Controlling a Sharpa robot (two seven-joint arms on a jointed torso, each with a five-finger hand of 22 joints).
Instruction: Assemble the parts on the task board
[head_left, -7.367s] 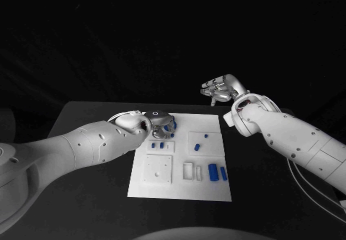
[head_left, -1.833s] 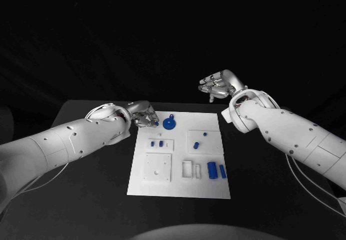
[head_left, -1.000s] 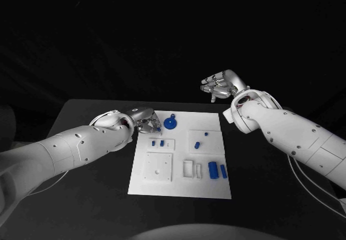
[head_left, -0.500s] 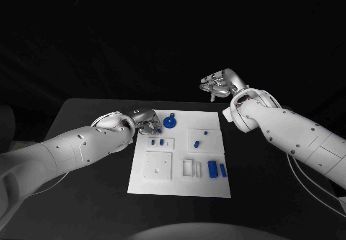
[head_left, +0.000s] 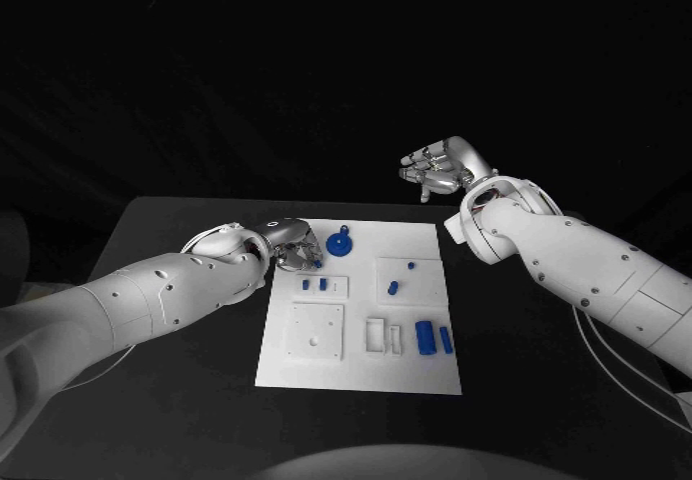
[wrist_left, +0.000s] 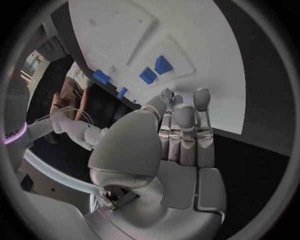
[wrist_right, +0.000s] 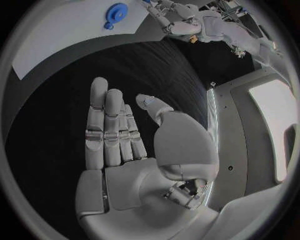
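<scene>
A white task board (head_left: 361, 375) lies flat in the middle of a black bench (head_left: 173, 400). Small blue parts sit on it. A round blue part with a small tab (head_left: 340, 244) lies near the board's far edge, at about eleven o'clock from the board's centre. Two short blue pegs (head_left: 315, 284) stand in a small raised panel at roughly nine o'clock. Another panel at about two o'clock holds a small blue peg (head_left: 411, 267) and a longer blue piece (head_left: 394, 290). At about four o'clock, a blue block (head_left: 426, 339) lies beside a thinner blue bar (head_left: 447, 342), next to two white slotted pieces (head_left: 384, 338). A square white panel (head_left: 317, 333) sits at about seven o'clock.

The left robot hand (head_left: 293, 245) is at the board's far-left corner, just beside the round blue part. In the left wrist view this robot hand (wrist_left: 181, 135) has its fingers (wrist_left: 185, 120) held straight and close together over the board's edge, grasping a small blue peg at its fingertips.

The right robot hand (head_left: 437, 172) is raised well beyond the board's far-right corner, at about one o'clock, well apart from every part. In the right wrist view this robot hand (wrist_right: 125, 145) is spread flat with fingers extended and the thumb apart, released and holding nothing.
</scene>
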